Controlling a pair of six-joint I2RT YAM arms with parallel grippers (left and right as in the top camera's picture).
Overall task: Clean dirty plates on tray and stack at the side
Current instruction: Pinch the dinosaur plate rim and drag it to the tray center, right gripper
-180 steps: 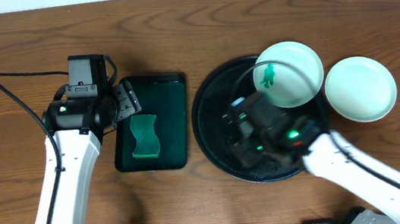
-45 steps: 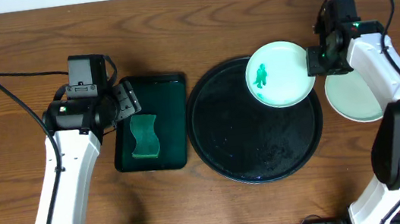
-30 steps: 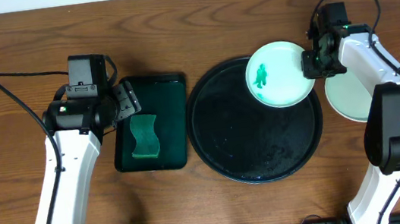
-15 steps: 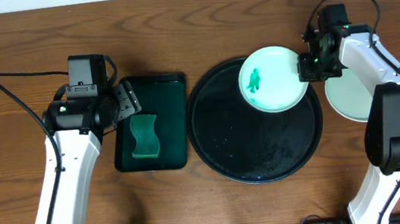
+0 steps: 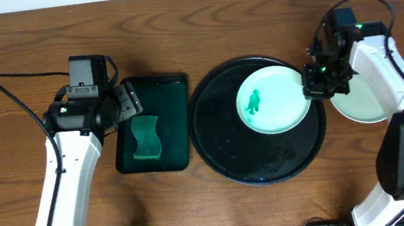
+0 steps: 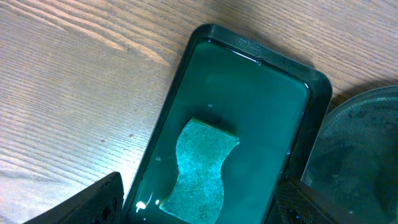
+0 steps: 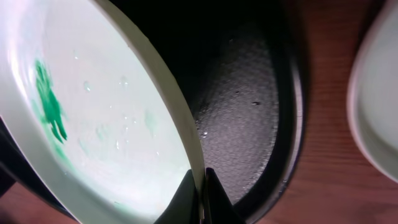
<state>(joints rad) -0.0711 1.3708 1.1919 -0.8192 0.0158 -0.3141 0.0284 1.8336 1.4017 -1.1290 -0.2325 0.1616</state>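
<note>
Right gripper point(image 5: 315, 88): closed tight on the right-hand rim of the smeared plate. In the right wrist view its 2 dark fingertips point(image 7: 186, 198) pinch the pale rim between them.
Left gripper point(image 5: 125, 103): jaws spread wide, holding nothing. It hangs by the upper left edge of the green tray, and its 2 fingers point(image 6: 99, 199) show at the bottom corners of the left wrist view.
Smeared plate point(image 5: 274, 102): small, round and pale mint. It is held up over the black tray, in the upper right part, with its right edge close to the tray's right rim.
Smear point(image 5: 253, 103): a small green mark left of the plate's centre, with a few water droplets near it in the right wrist view.
Black tray point(image 5: 218, 153): large, round and glossy with a raised rim, in the middle of the table. Its bare floor looks speckled and wet.
Second plate point(image 5: 375, 103): pale and round, on the wood just right of the black tray and outside it, partly covered by the right arm.
Green tray point(image 5: 165, 94): dark green, rectangular and glossy, just left of the black tray.
Sponge point(image 5: 145, 138): green with wavy sides, lying in the lower left part of the green tray.
Table point(image 5: 175, 23): brown wood grain.
</note>
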